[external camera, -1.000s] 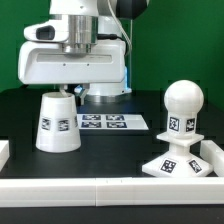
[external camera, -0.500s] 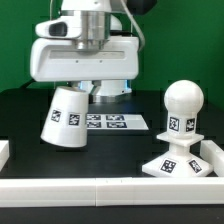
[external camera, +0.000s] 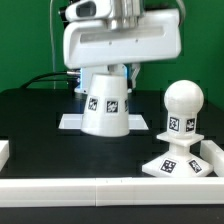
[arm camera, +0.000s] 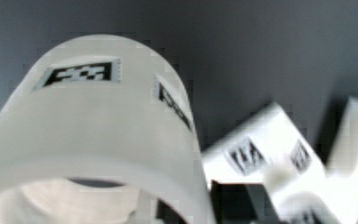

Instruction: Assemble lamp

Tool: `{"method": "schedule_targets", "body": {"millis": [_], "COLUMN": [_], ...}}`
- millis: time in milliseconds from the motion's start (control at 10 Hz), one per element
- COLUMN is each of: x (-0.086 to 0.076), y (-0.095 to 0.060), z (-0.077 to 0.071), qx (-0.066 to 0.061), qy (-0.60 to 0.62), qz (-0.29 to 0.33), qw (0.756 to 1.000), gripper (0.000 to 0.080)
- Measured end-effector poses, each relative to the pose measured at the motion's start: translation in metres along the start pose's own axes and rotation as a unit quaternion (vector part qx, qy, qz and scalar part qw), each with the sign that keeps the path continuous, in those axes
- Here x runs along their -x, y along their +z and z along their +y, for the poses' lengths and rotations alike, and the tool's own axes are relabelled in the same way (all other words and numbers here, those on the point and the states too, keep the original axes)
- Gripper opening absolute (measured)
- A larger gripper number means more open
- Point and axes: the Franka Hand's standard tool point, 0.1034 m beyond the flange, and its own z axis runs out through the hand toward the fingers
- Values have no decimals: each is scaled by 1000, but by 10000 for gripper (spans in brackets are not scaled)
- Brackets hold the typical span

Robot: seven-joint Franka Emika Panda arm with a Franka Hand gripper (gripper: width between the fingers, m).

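The white cone shade [external camera: 107,104] hangs under my gripper [external camera: 109,70], which is shut on its narrow top and holds it off the table, slightly tilted. One fingertip shows beside the shade's top in the exterior view; the other is hidden by the hand and the shade. To the exterior view's right, the round bulb [external camera: 184,100] stands upright on the neck of the square base [external camera: 181,163], apart from the shade. In the wrist view the shade [arm camera: 101,120] fills most of the picture, with the tagged base [arm camera: 265,150] blurred beyond it.
The marker board [external camera: 70,122] lies on the black table behind and under the shade, mostly hidden. A white rail [external camera: 110,188] runs along the table's front edge. A green wall stands at the back.
The gripper has lifted the shade off the table and carried it toward the exterior view's right, closer to the bulb and base. The bulb and base have not moved.
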Motion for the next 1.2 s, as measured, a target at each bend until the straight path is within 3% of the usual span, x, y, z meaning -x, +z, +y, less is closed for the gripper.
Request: {"method": "schedule_targets", "body": {"millis": [100,500,600,700,1000,1200], "x": [-4,-2,0,-5,-26,-43], "y": [-6,-4,-15,-36,-70,-73], "z": [-2,-3,-14,-24,-55,-77], "qx": [-7,-8,-15,-30,-36,-33], "qy": [4,10,24,32,97,144], "qz": [-3,-7,-19,-27,-47,-48], "qw": [1000,1000,999,999,994,988], "gripper": [44,44,44,44,44,44]}}
